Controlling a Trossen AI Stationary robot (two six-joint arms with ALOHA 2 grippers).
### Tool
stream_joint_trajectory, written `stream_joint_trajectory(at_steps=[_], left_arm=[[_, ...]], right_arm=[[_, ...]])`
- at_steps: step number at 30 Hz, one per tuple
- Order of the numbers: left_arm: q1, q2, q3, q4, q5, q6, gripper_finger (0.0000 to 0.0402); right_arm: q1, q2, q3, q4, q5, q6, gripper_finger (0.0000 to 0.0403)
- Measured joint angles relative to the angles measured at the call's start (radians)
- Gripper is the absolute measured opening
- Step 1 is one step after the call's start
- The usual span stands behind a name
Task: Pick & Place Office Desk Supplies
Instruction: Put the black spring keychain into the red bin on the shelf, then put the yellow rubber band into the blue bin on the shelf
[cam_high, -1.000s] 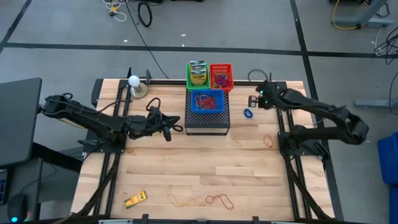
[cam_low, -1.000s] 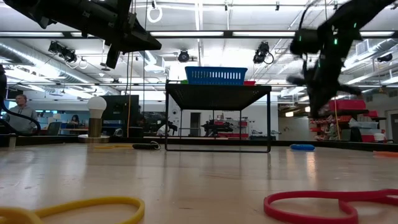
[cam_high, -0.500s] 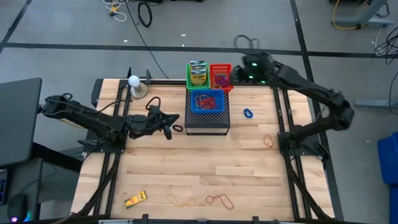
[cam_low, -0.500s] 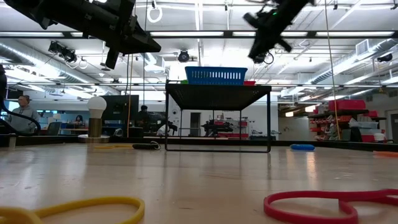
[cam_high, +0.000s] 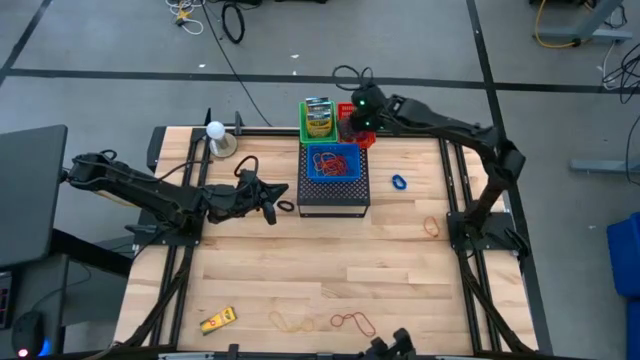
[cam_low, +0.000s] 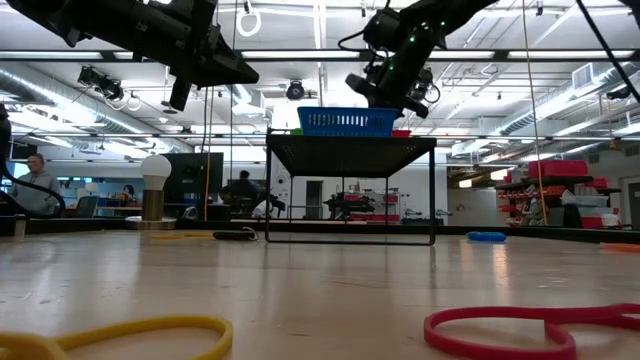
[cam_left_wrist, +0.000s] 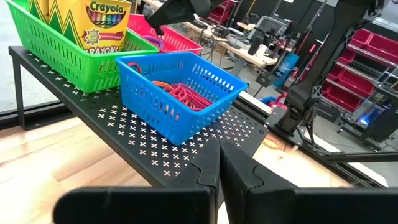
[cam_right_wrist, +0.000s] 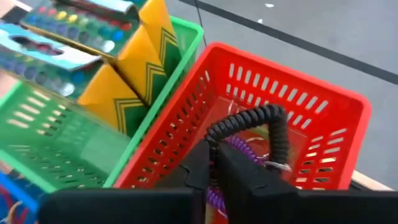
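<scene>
My right gripper (cam_high: 360, 118) hangs over the red basket (cam_right_wrist: 323, 118) on the black mesh stand (cam_high: 335, 195), shut on a black coiled ring (cam_right_wrist: 273, 121). A purple coiled ring (cam_right_wrist: 239, 149) lies in that basket. Beside it, the green basket (cam_high: 318, 120) holds crayon boxes and the blue basket (cam_high: 333, 162) holds red rubber bands. A blue ring (cam_high: 399, 182) and an orange band (cam_high: 432, 226) lie on the table's right part. My left gripper (cam_high: 280, 198) waits shut, left of the stand. My right gripper pinches one end of the black coiled ring (cam_right_wrist: 219, 138) between its two fingertips, coming slanting down from above. The rest of the ring loops out past the fingertips, lifted clear above the red basket's floor.
A yellow item (cam_high: 217, 320) and two loose rubber bands (cam_high: 290, 322) (cam_high: 353, 322) lie near the table's front edge. A lamp with a white bulb (cam_high: 216, 135) stands at the far left. The table's middle is bare wood.
My right gripper has risen from the table's right part, near the blue ring, and swung up and toward the far edge and left, ending over the red basket. Its wrist has rolled on the way.
</scene>
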Motion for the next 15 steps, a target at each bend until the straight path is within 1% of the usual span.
stream_joint_trajectory(at_steps=[10,13,15], left_arm=[[0.0,0.0,0.0,0.0,0.0,0.0,0.0008],[0.0,0.0,0.0,0.0,0.0,0.0,0.0008],[0.0,0.0,0.0,0.0,0.0,-0.006,0.0008]], right_arm=[[-0.004,-0.012,0.0,0.033,0.061,0.004,0.0147],[-0.006,-0.038,0.0,0.022,0.032,-0.002,0.0165],[-0.008,-0.064,0.0,0.003,-0.002,-0.02,0.0165]])
